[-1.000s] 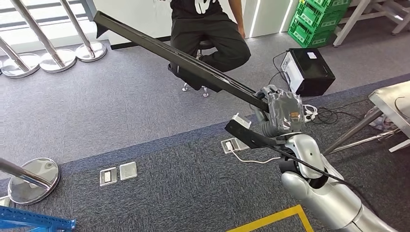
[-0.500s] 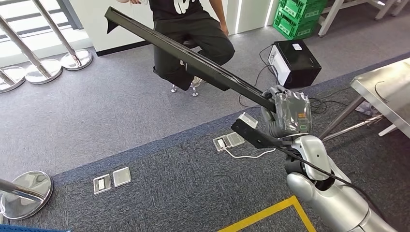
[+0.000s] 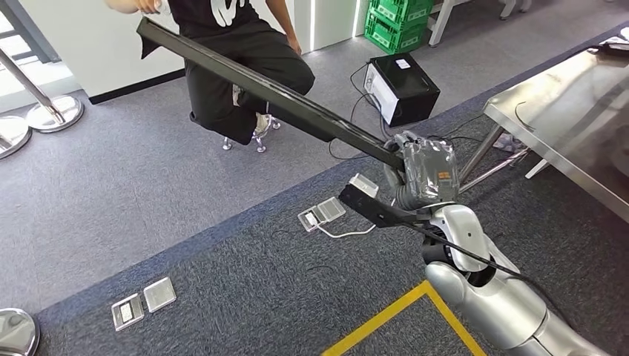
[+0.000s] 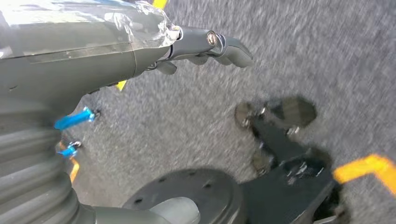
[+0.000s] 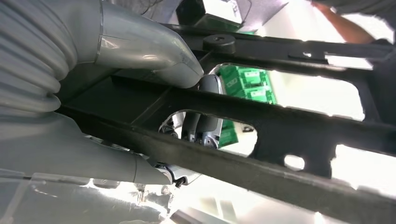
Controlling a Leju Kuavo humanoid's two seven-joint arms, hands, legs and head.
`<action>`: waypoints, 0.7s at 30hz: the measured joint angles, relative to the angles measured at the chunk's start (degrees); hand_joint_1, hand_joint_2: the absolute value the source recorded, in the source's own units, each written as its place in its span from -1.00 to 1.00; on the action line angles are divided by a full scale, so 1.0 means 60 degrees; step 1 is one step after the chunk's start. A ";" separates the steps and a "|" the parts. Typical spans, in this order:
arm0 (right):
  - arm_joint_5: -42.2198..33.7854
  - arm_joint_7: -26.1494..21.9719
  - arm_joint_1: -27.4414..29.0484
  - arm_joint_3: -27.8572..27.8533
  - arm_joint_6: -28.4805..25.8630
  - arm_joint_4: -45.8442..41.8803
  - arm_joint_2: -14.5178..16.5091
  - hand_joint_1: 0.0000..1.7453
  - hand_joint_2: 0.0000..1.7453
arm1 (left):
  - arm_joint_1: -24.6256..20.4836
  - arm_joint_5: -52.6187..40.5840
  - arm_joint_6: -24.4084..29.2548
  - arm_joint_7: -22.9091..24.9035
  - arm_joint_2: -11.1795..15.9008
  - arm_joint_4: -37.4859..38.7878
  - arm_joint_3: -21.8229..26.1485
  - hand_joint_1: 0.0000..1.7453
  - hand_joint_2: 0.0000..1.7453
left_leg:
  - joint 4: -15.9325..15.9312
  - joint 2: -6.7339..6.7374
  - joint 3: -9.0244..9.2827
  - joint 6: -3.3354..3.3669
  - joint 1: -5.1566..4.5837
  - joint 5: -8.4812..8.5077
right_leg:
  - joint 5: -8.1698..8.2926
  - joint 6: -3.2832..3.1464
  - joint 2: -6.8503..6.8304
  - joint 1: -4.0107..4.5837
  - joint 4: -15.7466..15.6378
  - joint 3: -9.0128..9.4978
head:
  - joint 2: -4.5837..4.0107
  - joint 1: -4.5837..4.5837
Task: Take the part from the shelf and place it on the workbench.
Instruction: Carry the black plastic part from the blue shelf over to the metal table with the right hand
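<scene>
Robotics lab or workshop floor around me: grey carpet tiles, yellow floor tape, steel workbench, green crates, stanchion bases.

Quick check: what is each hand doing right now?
Left hand: holds nothing; it is open.
Right hand: grips the long black part.

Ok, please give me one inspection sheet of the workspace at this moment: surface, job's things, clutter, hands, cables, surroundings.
Surface: steel workbench at right, nothing seen on its near part.
Job's things: long black part held in the air, pointing toward a seated person.
Clutter: black box on the carpet.
Hands: right hand grips the part's near end; left hand holds nothing, hanging over the floor.
Cables: white cable at a floor socket.
Surroundings: green crates, yellow floor tape.
</scene>
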 joint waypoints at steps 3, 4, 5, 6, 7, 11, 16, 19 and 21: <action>0.0004 0.0026 0.0067 0.0000 0.0004 0.0003 -0.0004 1.00 1.00 | 0.0017 -0.0060 -0.0013 0.0000 0.0001 0.0002 0.0040 -1.00 1.00 | -0.0012 0.0219 0.0004 0.0035 -0.0037 -0.0009 | -0.0686 0.0079 -0.0369 -0.0058 0.1681 -0.0819 | 0.0001 0.0172; 0.0005 0.0039 0.0102 0.0000 0.0005 0.0003 -0.0007 1.00 1.00 | 0.0022 -0.0083 -0.0019 0.0000 0.0001 0.0003 0.0046 -1.00 1.00 | -0.0011 0.0298 0.0008 0.0036 -0.0046 -0.0018 | -0.0660 0.0088 -0.0396 -0.0079 0.1839 -0.0908 | 0.0000 0.0209; 0.0009 0.0050 0.0127 0.0000 0.0008 0.0003 -0.0014 1.00 1.00 | 0.0021 -0.0107 -0.0026 0.0000 0.0001 0.0004 0.0052 -1.00 1.00 | -0.0010 0.0374 0.0017 0.0029 -0.0051 -0.0032 | -0.0474 0.0090 -0.0424 -0.0091 0.1640 -0.0819 | -0.0001 0.0246; 0.0014 0.0056 0.0143 -0.0001 0.0013 0.0003 -0.0020 1.00 1.00 | 0.0019 -0.0128 -0.0034 0.0000 0.0000 0.0003 0.0055 -1.00 1.00 | -0.0010 0.0450 0.0038 0.0013 -0.0052 -0.0051 | -0.0148 0.0080 -0.0491 -0.0095 0.1067 -0.0536 | -0.0001 0.0289; 0.0020 0.0058 0.0150 -0.0003 0.0019 0.0003 -0.0025 1.00 1.00 | 0.0016 -0.0147 -0.0041 0.0000 0.0000 0.0002 0.0056 -1.00 1.00 | -0.0010 0.0517 0.0065 -0.0014 -0.0056 -0.0073 | 0.0146 0.0062 -0.0643 -0.0083 0.0361 -0.0193 | -0.0001 0.0334; 0.0036 0.0074 0.0155 -0.0009 0.0055 -0.0001 -0.0038 1.00 1.00 | 0.0012 -0.0165 -0.0101 0.0000 0.0000 0.0003 0.0064 -1.00 1.00 | 0.0006 0.0748 0.0139 -0.0185 -0.0117 -0.0144 | 0.0466 -0.0107 -0.0845 0.0093 -0.0832 0.0365 | 0.0000 0.0393; 0.0083 0.0102 0.0137 -0.0017 0.0072 -0.0026 -0.0055 1.00 1.00 | -0.0007 -0.0165 -0.0148 -0.0012 0.0000 0.0001 0.0067 -1.00 1.00 | 0.1095 0.0369 -0.0225 -0.0414 -0.0047 -0.0890 | 0.0543 -0.0372 -0.0508 0.0048 -0.1001 0.0495 | -0.0001 0.0214; 0.0091 0.0116 0.0172 -0.0015 0.0102 -0.0026 -0.0054 1.00 1.00 | 0.0033 -0.0165 -0.0168 -0.0015 0.0000 0.0001 0.0067 -1.00 1.00 | 0.2768 0.0163 -0.1050 -0.0412 -0.0047 -0.1461 | 0.0526 -0.0452 -0.0247 0.0102 -0.0964 0.0493 | 0.0000 0.0056; 0.0102 0.0117 0.0184 -0.0015 0.0117 -0.0026 -0.0054 1.00 1.00 | 0.0049 -0.0165 -0.0176 -0.0015 0.0000 0.0002 0.0067 -1.00 1.00 | 0.2391 0.0136 -0.0934 -0.0389 -0.0044 -0.1026 | 0.0507 -0.0453 -0.0036 0.0115 -0.0906 0.0493 | 0.0001 0.0003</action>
